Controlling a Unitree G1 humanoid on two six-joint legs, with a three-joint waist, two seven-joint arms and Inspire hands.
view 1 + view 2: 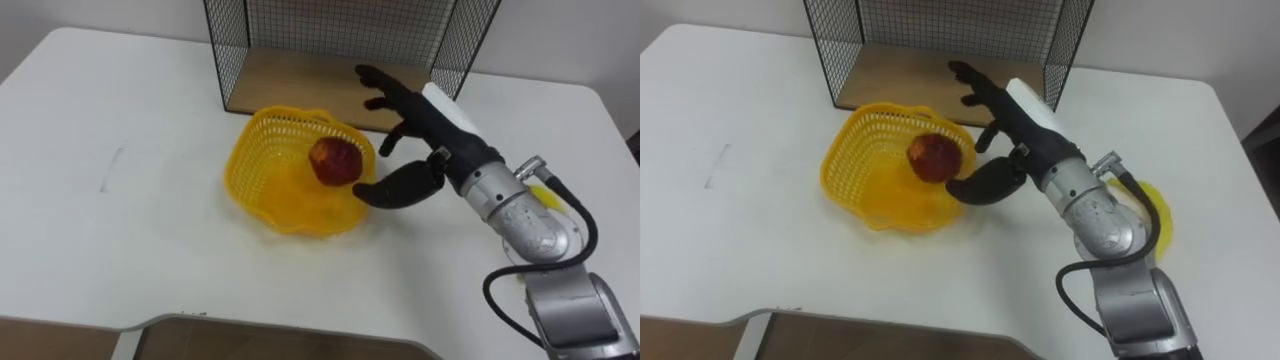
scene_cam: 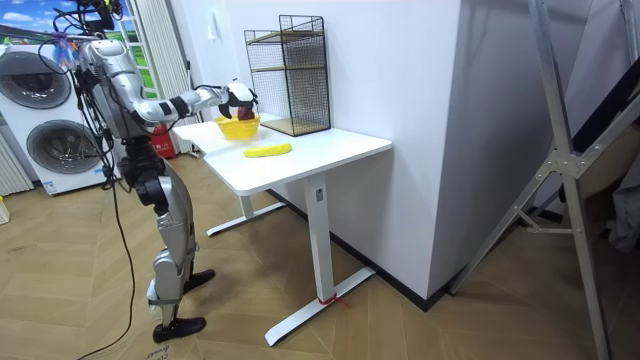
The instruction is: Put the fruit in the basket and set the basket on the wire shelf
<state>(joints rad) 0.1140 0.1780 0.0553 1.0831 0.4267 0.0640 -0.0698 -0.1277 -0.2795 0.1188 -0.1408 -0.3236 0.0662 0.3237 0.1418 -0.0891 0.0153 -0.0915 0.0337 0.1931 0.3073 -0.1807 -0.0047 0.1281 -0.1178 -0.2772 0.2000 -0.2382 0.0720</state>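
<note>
A red apple (image 1: 336, 160) rests inside the yellow plastic basket (image 1: 265, 170), against its right wall, on the white table. My right hand (image 1: 415, 125) hovers just to the right of the basket with fingers spread and partly curled and the thumb low near the rim; it holds nothing. A banana (image 1: 548, 200) lies on the table to the right, mostly hidden behind my right forearm; in the room view the banana (image 2: 268, 151) lies near the table's front. The black wire shelf (image 1: 340, 45) with a wooden floor stands right behind the basket.
The white table (image 1: 120, 180) stretches wide to the left of the basket. In the room view I stand at the table's long side, with washing machines (image 2: 50, 120) behind me and a white wall beside the shelf.
</note>
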